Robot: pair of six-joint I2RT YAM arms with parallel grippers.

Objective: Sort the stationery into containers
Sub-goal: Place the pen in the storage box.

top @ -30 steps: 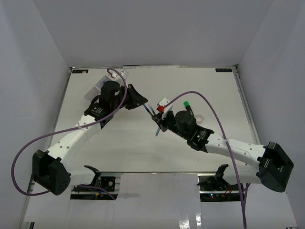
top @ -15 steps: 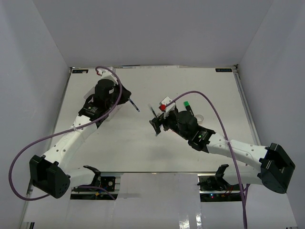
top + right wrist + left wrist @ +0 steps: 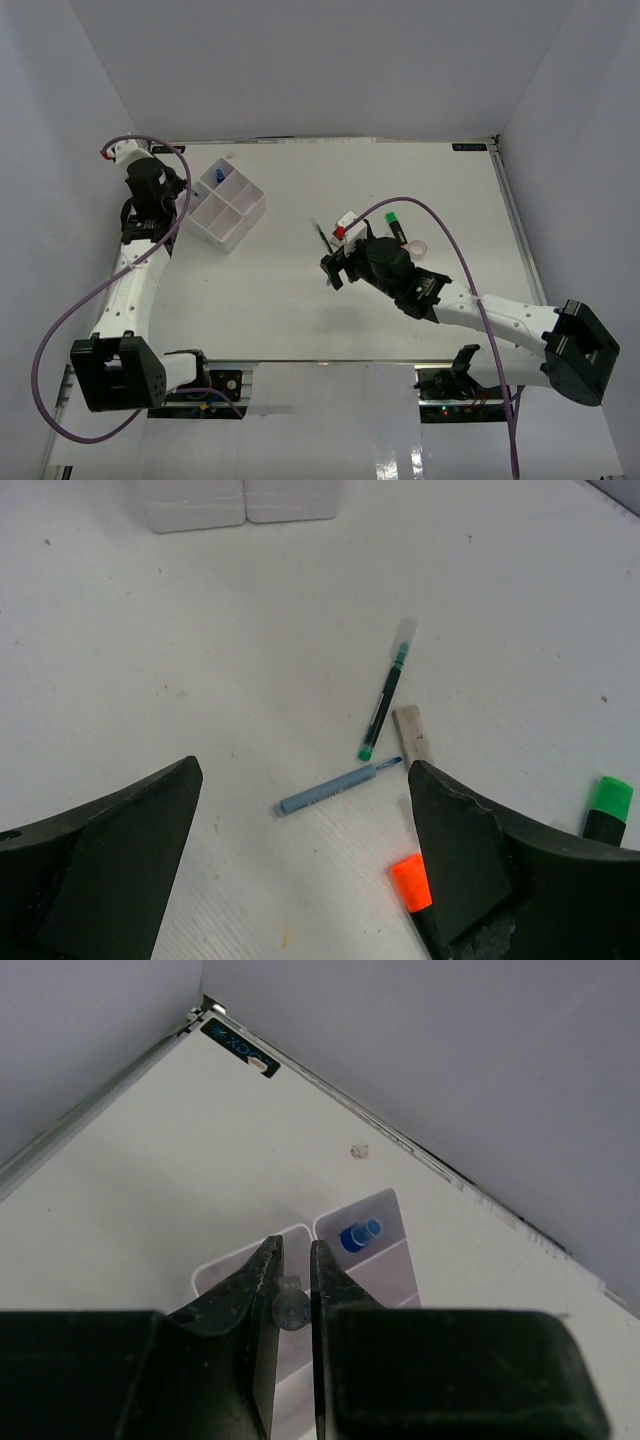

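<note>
hovering wide open and empty over the loose pile at mid-table, the right gripper (image 3: pixel 305 768) has the blue pen (image 3: pixel 338 788) almost straight below it, a little beyond the line between its two fingers. the pen's long axis runs nearly from one finger toward the other. as the jaws stand they would meet its ends, not its barrel. i judge that a wrist turn of about a quarter comes first, then the drop.

crowding matters too. the eraser (image 3: pixel 412 735) lies just beside the pen's thin tip, and the green pen (image 3: pixel 383 705) lies just past it, pointing toward the tray (image 3: pixel 228 228). the orange highlighter (image 3: pixel 410 878) sits right by one finger, with the green highlighter (image 3: pixel 608 802) farther out on that side. a turned grip could catch the eraser.

the tray is far left on the table, well apart from the pile, with a bottle (image 3: pixel 357 1235) in one far compartment. the left gripper (image 3: pixel 293 1255) hangs above it, clamped on a small blue-grey tip (image 3: pixel 288 1310), likely a pen seen end-on. so the right arm is much the nearer to the blue pen, and the carry goes left and far.
</note>
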